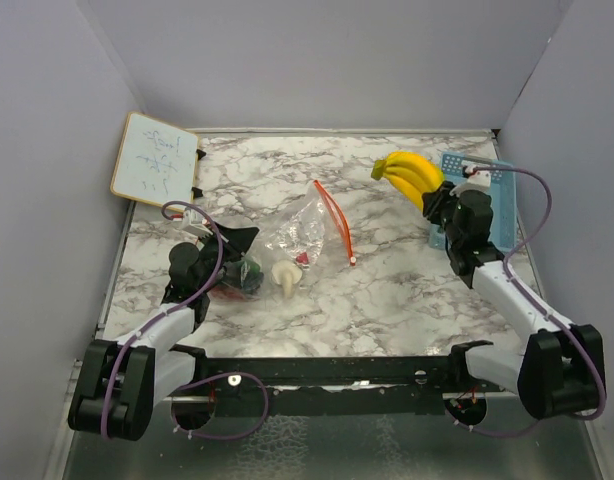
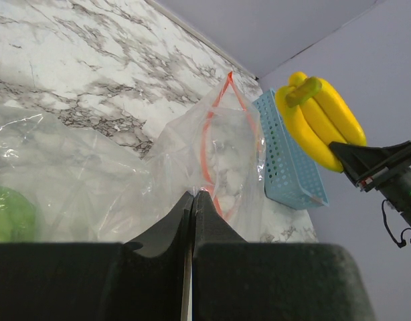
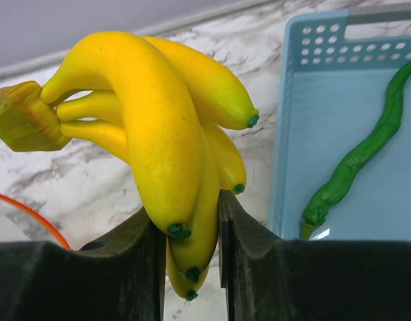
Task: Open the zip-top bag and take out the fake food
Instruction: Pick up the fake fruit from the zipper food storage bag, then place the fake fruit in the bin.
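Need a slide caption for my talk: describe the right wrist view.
Right gripper clamps the yellow banana bunch beside the light-blue basket, where a green bean lies.

Place: robot lab test cell
Enclosure: plain pale grey panel walls (image 1: pixel 327 60) on three sides
Surface: white marble-patterned tabletop (image 1: pixel 387 300)
Rig: cabled white-and-black robot arms (image 1: pixel 502 285) on a black mounting rail (image 1: pixel 327 372)
Notes: small handwritten wood-framed whiteboard (image 1: pixel 154 160)

Left arm (image 1: pixel 159 327): your link shells are white, joint housings black.
Right arm (image 1: pixel 514 292): same white-and-black build.
Cables (image 1: pixel 547 200): purple, one looping along each of your arms.
Fingers (image 3: pixel 118 271): matte black, wedge-shaped, finely textured.
Base rail (image 1: pixel 337 372): black bar joining your two bases.
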You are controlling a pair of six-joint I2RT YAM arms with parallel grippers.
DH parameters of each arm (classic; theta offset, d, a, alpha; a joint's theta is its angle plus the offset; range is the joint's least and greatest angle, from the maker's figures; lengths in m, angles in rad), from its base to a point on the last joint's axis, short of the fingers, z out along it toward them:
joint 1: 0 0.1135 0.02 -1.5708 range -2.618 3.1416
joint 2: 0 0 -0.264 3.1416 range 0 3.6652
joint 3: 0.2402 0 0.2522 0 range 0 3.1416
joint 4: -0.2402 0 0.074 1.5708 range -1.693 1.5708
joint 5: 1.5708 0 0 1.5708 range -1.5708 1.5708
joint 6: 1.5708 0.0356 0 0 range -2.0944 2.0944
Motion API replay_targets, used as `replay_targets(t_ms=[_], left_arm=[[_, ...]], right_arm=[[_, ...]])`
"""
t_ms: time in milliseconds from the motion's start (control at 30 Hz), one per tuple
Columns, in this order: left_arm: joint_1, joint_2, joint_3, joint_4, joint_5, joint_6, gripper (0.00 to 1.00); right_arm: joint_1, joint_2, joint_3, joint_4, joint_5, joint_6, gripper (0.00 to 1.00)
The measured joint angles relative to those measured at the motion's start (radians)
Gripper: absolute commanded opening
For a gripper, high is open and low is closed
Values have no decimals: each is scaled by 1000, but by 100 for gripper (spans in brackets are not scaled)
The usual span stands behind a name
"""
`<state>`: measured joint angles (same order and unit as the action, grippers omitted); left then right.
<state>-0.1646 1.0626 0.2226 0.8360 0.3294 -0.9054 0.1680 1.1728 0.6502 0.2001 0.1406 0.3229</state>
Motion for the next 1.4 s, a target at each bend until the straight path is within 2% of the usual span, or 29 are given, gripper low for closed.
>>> replay_targets(t_ms=[233, 433, 700, 1000, 1133, 1400], left_arm=[[0, 0, -2, 0, 2, 1, 0], [1, 0, -2, 0, 5, 3, 0], [1, 11, -2, 5, 8, 2, 0], [1, 19, -3, 8, 18, 2, 0], [1, 19, -4, 8, 19, 1, 0], [1, 19, -6, 8, 19, 2, 0]], right_arm=[[-93, -106, -114, 93, 64, 143, 2], [-146, -240, -290, 177, 204, 250, 2], [-158, -260, -337, 243, 377, 314, 2], [-183, -99, -351, 325, 432, 327, 2], [-196, 19, -309, 341, 431, 327, 3], [-216, 148, -182, 376, 421, 327, 5]])
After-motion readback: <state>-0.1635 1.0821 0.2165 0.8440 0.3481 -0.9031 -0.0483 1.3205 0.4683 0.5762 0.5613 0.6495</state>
